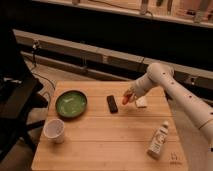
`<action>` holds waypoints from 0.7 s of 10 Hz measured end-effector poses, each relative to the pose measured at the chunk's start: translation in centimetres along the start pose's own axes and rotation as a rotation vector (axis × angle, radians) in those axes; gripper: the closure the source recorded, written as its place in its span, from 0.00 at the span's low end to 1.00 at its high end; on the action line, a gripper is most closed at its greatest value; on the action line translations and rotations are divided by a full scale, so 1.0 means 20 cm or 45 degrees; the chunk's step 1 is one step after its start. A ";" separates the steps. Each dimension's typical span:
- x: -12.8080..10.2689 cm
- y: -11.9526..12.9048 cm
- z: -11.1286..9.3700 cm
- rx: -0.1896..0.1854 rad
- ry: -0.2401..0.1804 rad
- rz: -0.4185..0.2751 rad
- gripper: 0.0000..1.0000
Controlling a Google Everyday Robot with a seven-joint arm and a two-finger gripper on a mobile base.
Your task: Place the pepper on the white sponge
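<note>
The red-orange pepper [125, 99] is at the tip of my gripper [128, 96], well above the wooden table [100, 140]. The white arm reaches in from the right and ends there. The white sponge [141, 102] lies on the table immediately right of the pepper, partly covered by the arm. The pepper is between the black remote-like object [112, 103] and the sponge, close to the sponge's left edge.
A green bowl [71, 103] sits at the table's left. A white cup [54, 130] stands near the front left. A white bottle [158, 140] stands at the front right. A dark chair is to the left of the table.
</note>
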 end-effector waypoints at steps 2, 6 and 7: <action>0.08 0.04 -0.01 0.001 0.035 0.053 0.90; 0.24 0.13 -0.01 -0.018 0.097 0.153 0.90; 0.27 0.14 0.00 -0.020 0.102 0.175 0.90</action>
